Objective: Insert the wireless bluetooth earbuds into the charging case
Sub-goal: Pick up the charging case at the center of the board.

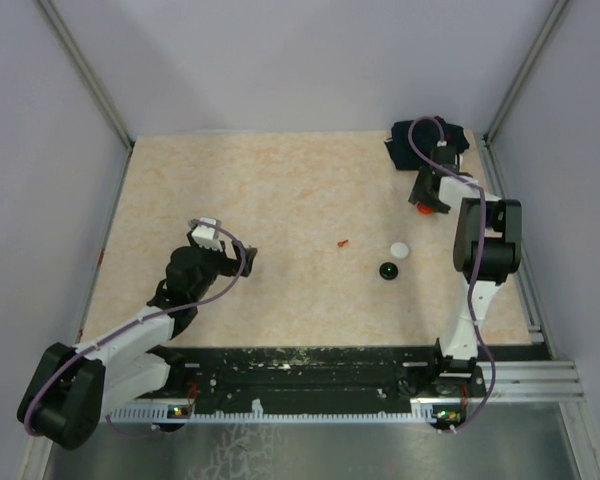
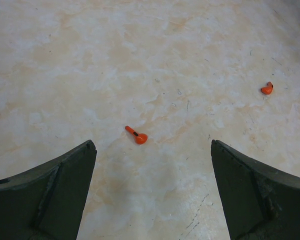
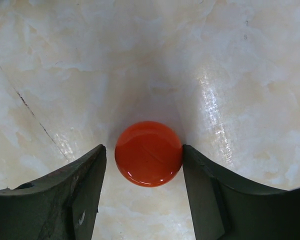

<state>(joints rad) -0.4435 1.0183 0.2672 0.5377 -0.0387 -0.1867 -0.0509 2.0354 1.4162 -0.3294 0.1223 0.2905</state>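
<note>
Pretty much at the start on this one, as far as I can see. My right gripper [image 3: 144,148] is down at the far right of the beige marbled table [image 1: 280,190], jaws on either side of a glossy red round puck [image 3: 148,153] that I'm taking to be the red charging case. It looks shut and sits flat on the table. The right jaw looks like it's touching the case, the left one is right beside it, and honestly I can't tell if that's a real grip. The left gripper [image 2: 153,142] is spread wide with nothing in it, hanging over the table with a tiny red stemmed plastic earbud [image 2: 136,136] lying loose just ahead of it. A second red earbud [image 2: 267,89] is further off to the right. So neither red bud is in a case. A white round puck [image 1: 399,249] and a black round puck [image 1: 388,270], probably the other cases, sit side by side mid-table. I don't see any white or black buds from here, so I can't say where those stand.
</note>
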